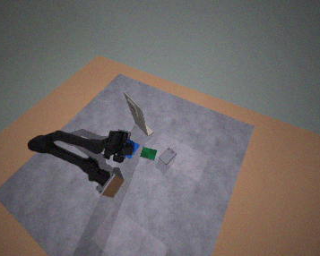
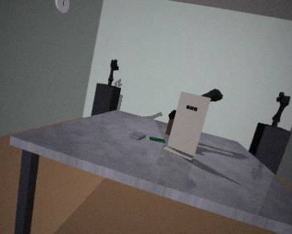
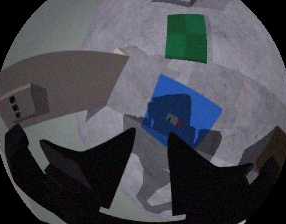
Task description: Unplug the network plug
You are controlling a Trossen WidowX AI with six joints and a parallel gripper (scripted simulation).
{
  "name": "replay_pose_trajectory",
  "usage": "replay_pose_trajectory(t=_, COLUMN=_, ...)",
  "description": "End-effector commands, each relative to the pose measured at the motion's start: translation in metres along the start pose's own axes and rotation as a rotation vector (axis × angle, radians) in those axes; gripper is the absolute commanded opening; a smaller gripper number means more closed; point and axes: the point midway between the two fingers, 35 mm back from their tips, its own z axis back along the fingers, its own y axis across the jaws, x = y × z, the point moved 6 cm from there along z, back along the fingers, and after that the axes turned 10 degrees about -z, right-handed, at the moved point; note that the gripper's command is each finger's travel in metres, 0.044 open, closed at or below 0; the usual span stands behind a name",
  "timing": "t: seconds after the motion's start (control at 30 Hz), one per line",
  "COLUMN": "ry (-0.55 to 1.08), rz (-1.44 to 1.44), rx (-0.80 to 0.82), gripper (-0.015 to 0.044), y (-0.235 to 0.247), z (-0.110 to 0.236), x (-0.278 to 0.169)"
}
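The small plug (image 3: 178,120) lies on the blue marked square (image 1: 133,149) (image 3: 194,106), clear of the socket. The upright cream panel (image 1: 138,113) (image 2: 188,123) (image 3: 67,79) stands behind and to the left of it, and its socket (image 3: 21,103) faces the wrist camera. My gripper (image 1: 119,149) (image 3: 151,133) hovers low over the near edge of the blue square with its fingers partly apart. Nothing is between the fingers, and the plug sits just past the fingertips. In the exterior view the panel hides the gripper and the plug.
A green patch (image 1: 148,152) (image 2: 157,139) (image 3: 187,36) lies just beyond the blue square, then a flat grey box (image 1: 167,156) (image 2: 137,135). A brown box (image 1: 113,185) (image 3: 267,156) stands near my forearm. The grey mat (image 1: 191,192) covers the table.
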Motion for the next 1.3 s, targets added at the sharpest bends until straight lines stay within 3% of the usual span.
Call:
replay_pose_trajectory(t=0.0, ry=0.005, rz=0.009, rx=0.004, gripper=0.0156, y=0.003, z=0.003, x=-0.002)
replay_pose_trajectory(t=1.27, ry=0.011, rz=-0.005, rx=0.015, gripper=0.0156, y=0.015, z=0.033, x=-0.009)
